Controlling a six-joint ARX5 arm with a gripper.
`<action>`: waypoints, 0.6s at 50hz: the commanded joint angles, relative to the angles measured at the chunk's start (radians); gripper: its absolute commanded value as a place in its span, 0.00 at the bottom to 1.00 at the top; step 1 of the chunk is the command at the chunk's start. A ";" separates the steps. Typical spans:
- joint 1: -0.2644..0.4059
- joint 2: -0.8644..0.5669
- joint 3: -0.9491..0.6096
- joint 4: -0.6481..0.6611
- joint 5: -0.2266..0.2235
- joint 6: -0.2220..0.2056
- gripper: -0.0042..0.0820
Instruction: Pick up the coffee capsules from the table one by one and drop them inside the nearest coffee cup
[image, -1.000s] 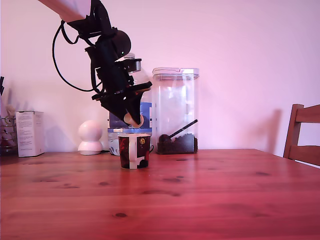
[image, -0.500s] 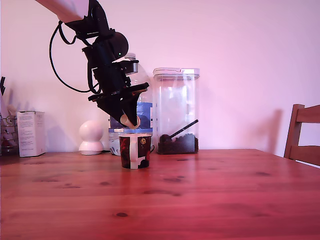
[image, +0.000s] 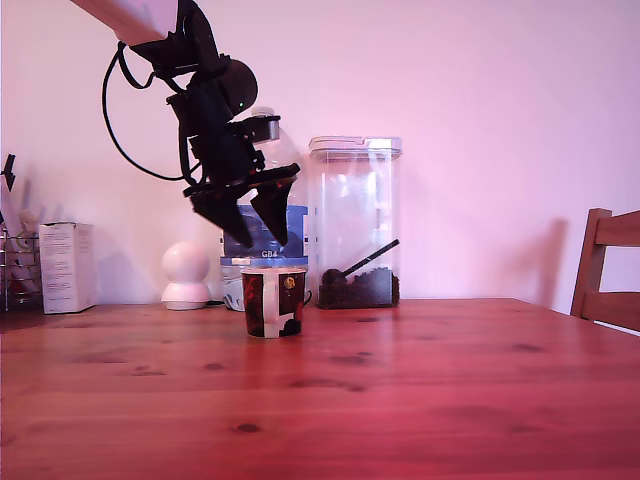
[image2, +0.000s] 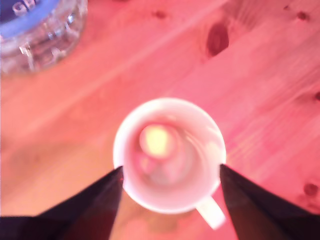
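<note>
Between the spread black fingers, nothing held: gripper released, hanging directly above the coffee cup. Below the fingertips, inside the cup's pale bowl, a blurred yellowish coffee capsule, clear of both fingers and resting low in the cup. Handle toward one fingertip in the wrist view. Cup upright on the reddish wooden table. Behind it, against the wall: a clear canister with dark beans and a scoop, a blue-labelled jar, a white round-headed object, and a white box at the exterior view's left. Wooden chair at the exterior view's right edge.
</note>
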 joint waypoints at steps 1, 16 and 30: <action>0.000 0.044 0.002 0.038 0.017 0.029 0.37; -0.006 0.002 0.002 0.154 0.026 0.043 0.07; -0.013 -0.103 -0.003 0.235 0.039 0.044 0.07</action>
